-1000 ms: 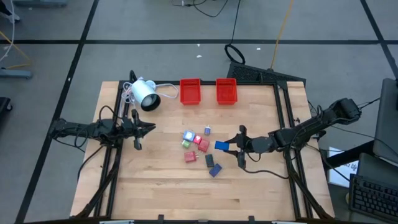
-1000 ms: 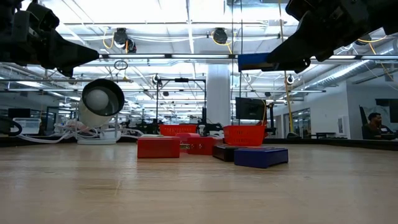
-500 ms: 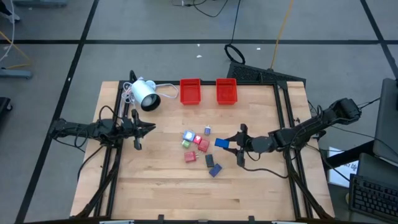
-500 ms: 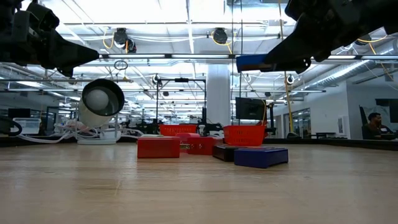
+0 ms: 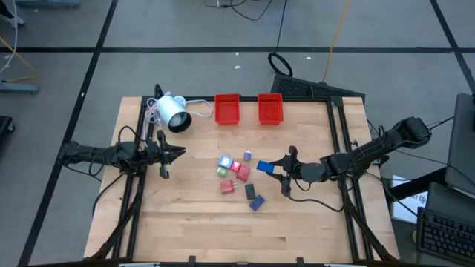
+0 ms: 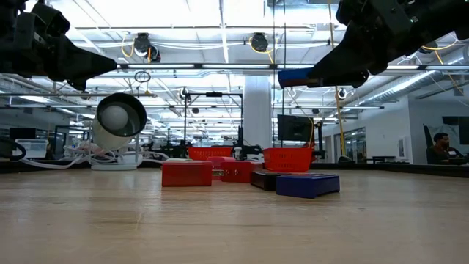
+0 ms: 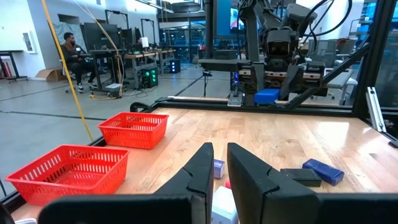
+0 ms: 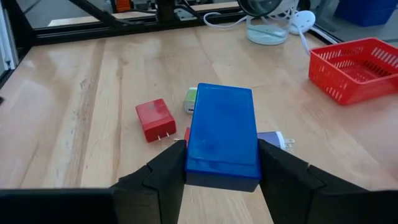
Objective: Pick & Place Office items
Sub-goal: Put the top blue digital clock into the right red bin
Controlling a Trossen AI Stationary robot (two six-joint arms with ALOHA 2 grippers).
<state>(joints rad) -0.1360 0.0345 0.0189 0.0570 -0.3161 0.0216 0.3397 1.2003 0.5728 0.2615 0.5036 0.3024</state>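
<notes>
My right gripper is shut on a blue rectangular block and holds it above the table, right of the cluster of office items. That cluster lies on the wood: red pieces, a pale white-blue one, a green one, a black one and a blue one. My left gripper hovers left of the cluster, fingers nearly together, holding nothing. Two red trays stand at the far edge. My right gripper pinches the blue block by its two long sides, near the end closest to the wrist, one finger on each side. The fingers come level from the table's right and lie along the block. The block is lifted clear and lies flat, sticking out forward.
A white lamp-like device with a cable lies at the far left corner. Black frame rails run along both table sides. In the low view a red piece and a blue piece lie nearest. Bare wood spreads toward the near edge.
My right gripper has drifted a little toward the table's far edge, carrying the blue block with it, still shut on it. The pieces on the table have stayed in place.
</notes>
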